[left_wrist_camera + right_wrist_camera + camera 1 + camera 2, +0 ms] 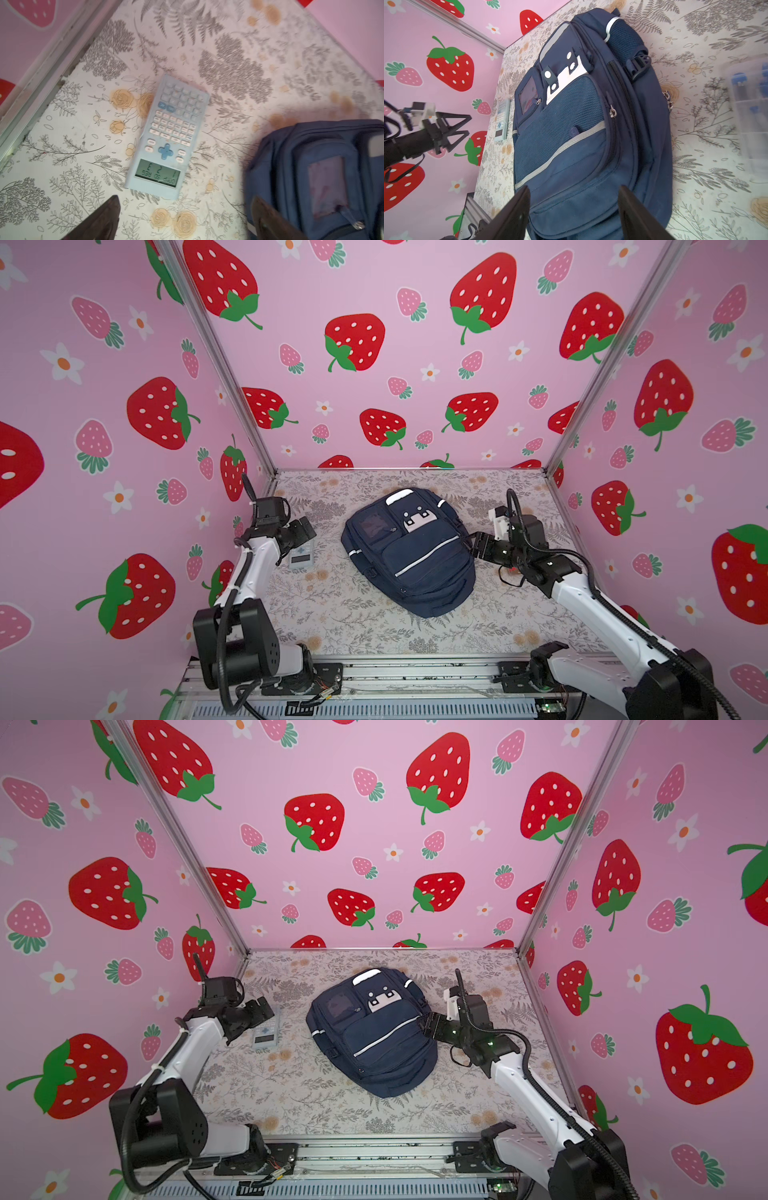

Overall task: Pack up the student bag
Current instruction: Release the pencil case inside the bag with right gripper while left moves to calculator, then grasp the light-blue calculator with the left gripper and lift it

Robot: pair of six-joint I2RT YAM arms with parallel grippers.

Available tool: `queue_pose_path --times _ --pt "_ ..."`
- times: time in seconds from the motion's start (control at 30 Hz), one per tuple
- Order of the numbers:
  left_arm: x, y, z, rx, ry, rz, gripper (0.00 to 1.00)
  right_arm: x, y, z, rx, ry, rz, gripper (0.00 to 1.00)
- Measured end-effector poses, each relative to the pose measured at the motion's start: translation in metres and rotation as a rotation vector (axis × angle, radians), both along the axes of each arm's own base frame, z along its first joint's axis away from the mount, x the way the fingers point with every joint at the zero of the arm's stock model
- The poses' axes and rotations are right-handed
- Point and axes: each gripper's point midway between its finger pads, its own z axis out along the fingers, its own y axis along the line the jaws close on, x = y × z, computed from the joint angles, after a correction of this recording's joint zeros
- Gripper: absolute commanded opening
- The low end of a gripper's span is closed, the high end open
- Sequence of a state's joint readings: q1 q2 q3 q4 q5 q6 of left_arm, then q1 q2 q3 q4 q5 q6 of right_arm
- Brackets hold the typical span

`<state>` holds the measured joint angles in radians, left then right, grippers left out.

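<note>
A pale-blue calculator [166,137] lies face up on the floral table cover [374,635], strawberry-print walls [415,290] around.

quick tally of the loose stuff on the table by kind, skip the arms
student bag: 1
calculator: 1
clear plastic box: 1 (blurred, seen only in the right wrist view)
total: 3

Just ahead of the matt black right fingers [517,214] we see the student bag [571,158]: matt navy cloth, mesh on its front pocket, dull silver stripes, shiny metal zip pulls. Ahead of the left fingers [104,224] lies a calculator [166,133] of smooth pale-blue plastic with a glossy screen, on the matt printed worktop [72,149].
</note>
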<state>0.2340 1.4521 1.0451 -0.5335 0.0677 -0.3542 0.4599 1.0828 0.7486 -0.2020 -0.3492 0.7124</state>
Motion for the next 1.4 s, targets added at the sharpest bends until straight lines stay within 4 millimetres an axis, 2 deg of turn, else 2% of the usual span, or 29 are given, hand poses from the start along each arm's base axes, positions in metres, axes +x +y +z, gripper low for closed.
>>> queue_pose_path --times 0.23,0.43,0.57,0.73,0.9,1.17,1.4 --pt "0.028 0.009 -0.033 0.006 0.115 -0.099 0.99 -0.003 0.007 -0.007 0.003 0.011 0.026 0.70" --pt "0.042 0.015 -0.063 0.043 0.201 -0.197 0.99 -0.004 0.013 -0.016 0.000 0.041 0.048 0.70" --pt "0.061 0.023 -0.074 0.075 0.242 -0.231 0.99 -0.006 0.015 -0.015 0.007 0.042 0.058 0.70" --pt "0.067 0.029 -0.087 0.098 0.291 -0.251 0.99 -0.006 0.020 -0.010 0.036 0.040 0.064 0.70" --pt "0.083 0.025 -0.089 0.091 0.276 -0.268 0.99 -0.009 0.026 -0.008 0.052 0.045 0.072 0.70" --pt "0.090 -0.006 -0.089 0.096 0.266 -0.332 1.00 -0.014 0.037 -0.010 0.050 0.060 0.102 0.70" --pt "0.091 -0.007 -0.090 0.090 0.264 -0.336 0.99 -0.017 0.043 -0.005 0.052 0.052 0.121 0.71"
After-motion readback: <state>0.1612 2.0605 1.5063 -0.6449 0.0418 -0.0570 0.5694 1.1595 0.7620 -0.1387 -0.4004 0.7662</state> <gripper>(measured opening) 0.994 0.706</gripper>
